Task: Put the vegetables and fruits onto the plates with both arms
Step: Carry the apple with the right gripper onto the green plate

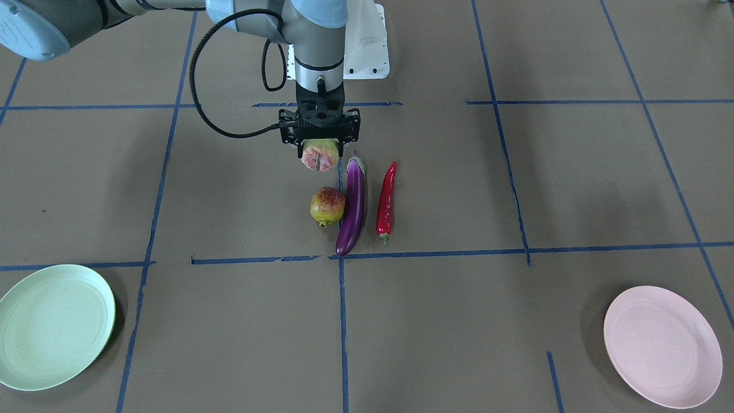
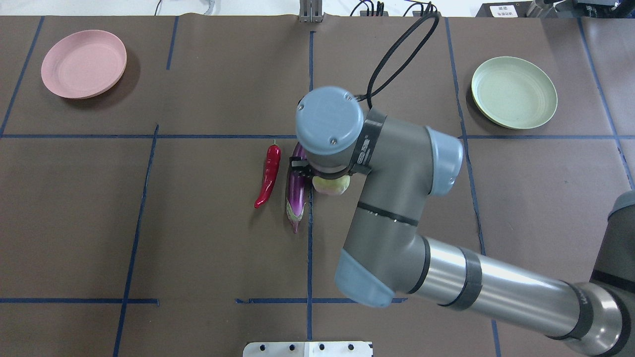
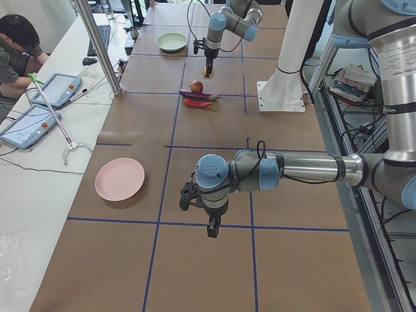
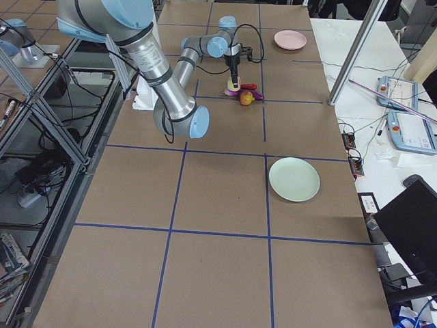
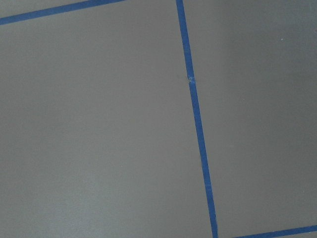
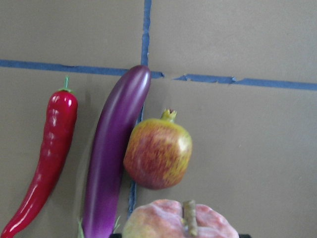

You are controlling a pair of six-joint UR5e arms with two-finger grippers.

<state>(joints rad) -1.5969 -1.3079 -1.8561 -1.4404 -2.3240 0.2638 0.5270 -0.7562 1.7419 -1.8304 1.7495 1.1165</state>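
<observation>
My right gripper (image 1: 319,144) is shut on the pale green-and-pink peach (image 1: 319,155), which looks to hang well above the table behind the other produce. In front of it lie the pomegranate (image 1: 327,206), the long purple eggplant (image 1: 352,209) touching it, and the red chili (image 1: 387,198) a little apart. The right wrist view shows the peach (image 6: 173,220) at the bottom edge. The arm hides the pomegranate from overhead. The mint green plate (image 1: 51,327) and the pink plate (image 1: 662,347) sit on opposite sides. My left gripper (image 3: 213,229) hovers over bare table near the pink plate; I cannot tell its state.
The white base block (image 1: 367,40) stands just behind the right gripper. Blue tape lines (image 5: 195,109) divide the brown table cover. A person (image 3: 16,45) sits at a side bench with tablets (image 3: 29,123), and a metal pole (image 3: 97,45) stands by the table's edge.
</observation>
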